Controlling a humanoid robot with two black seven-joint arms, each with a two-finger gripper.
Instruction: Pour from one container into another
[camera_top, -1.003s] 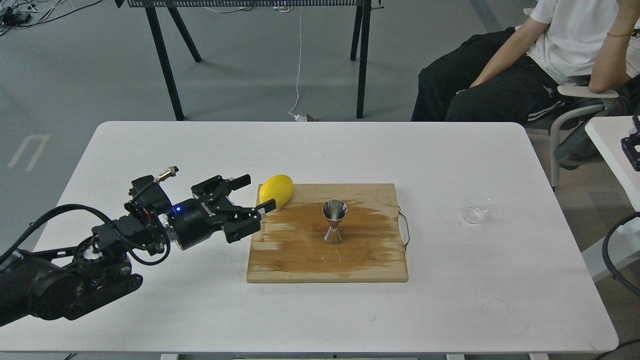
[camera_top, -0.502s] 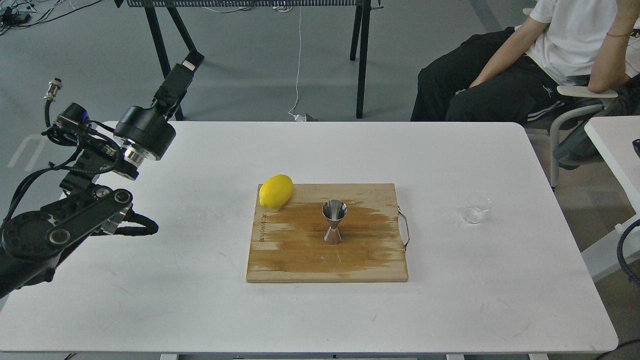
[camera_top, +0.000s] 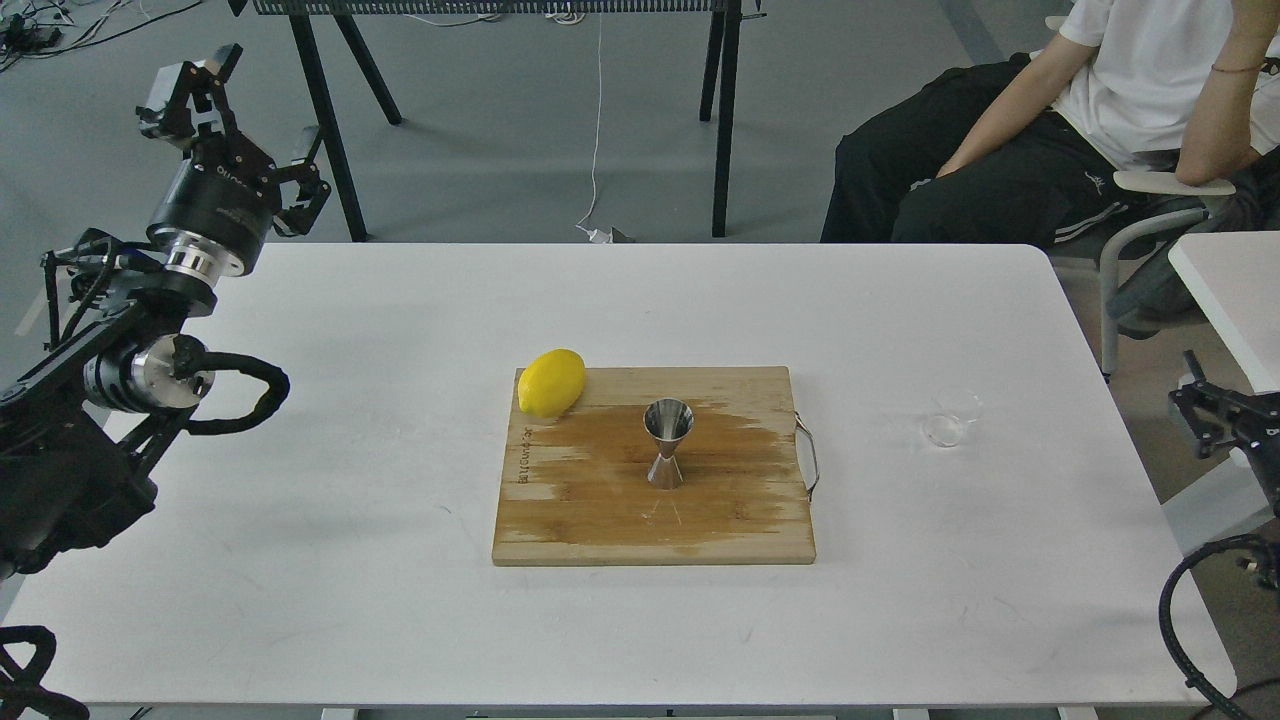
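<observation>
The small clear cup (camera_top: 950, 419) stands on the white table (camera_top: 400, 560) to the right, apart from the wooden cutting board (camera_top: 600, 520). On the middle of the board the steel jigger (camera_top: 668, 443) stands upright. My left gripper (camera_top: 248, 135) is raised high over the table's far left corner, pointing roughly level toward the back, open and empty, far from both containers. A dark part of my right gripper (camera_top: 1222, 418) shows at the right edge, beyond the table and right of the cup; its fingers cannot be told apart.
A yellow lemon (camera_top: 552, 382) lies on the board's far left corner. The board has a metal handle (camera_top: 808, 455) on its right side. A seated person (camera_top: 1060, 130) is behind the table's right corner. Black stand legs (camera_top: 722, 120) rise behind the table.
My left arm has swung up and away from the lemon to the far left corner, its gripper now pointing roughly level toward the back. My right gripper has moved at the right edge.
</observation>
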